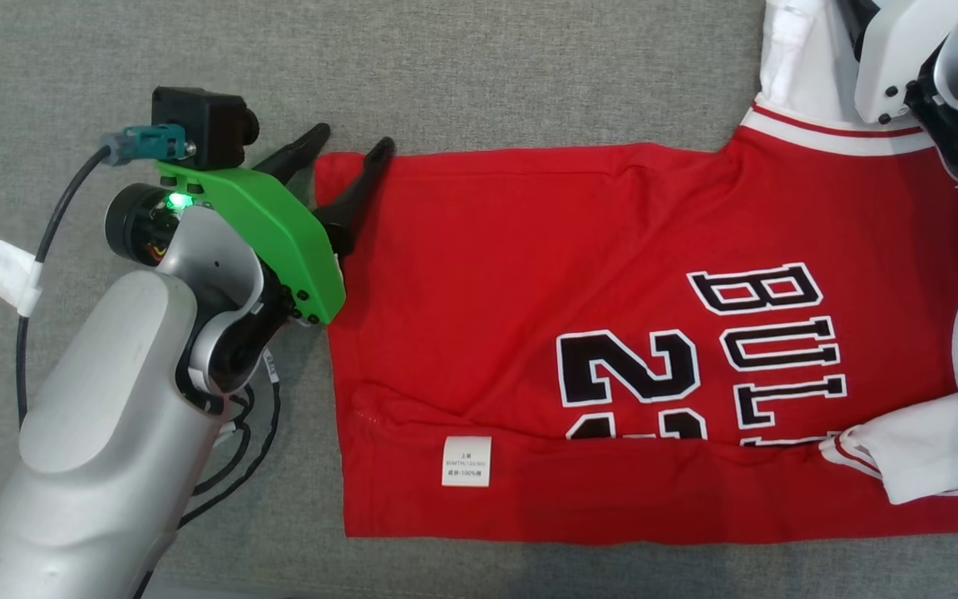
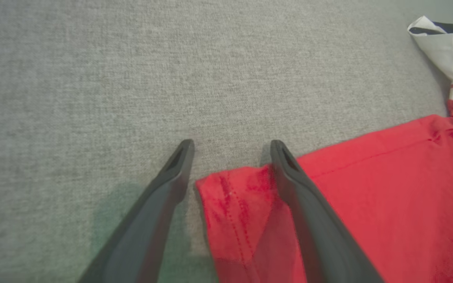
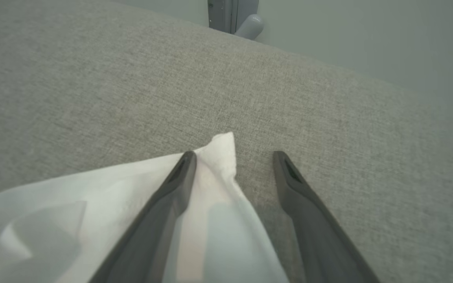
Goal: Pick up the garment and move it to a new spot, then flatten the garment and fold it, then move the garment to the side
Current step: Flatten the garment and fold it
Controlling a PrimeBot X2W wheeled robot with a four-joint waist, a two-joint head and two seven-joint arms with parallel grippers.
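Grey fabric surface (image 1: 446, 66) carries red jersey (image 1: 529, 274), spread flat in middle, bottom strip folded over. Left claw (image 1: 353, 137) wide open, fingers astride jersey's far left corner, no pinch. Right claw (image 3: 234, 155) open too, one finger over white sleeve tip (image 3: 92, 188). Small white label (image 1: 466, 460) on fold.

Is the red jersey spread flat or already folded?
Partly folded: the jersey lies flat, but its near edge is turned over, showing the label and covering part of the number.
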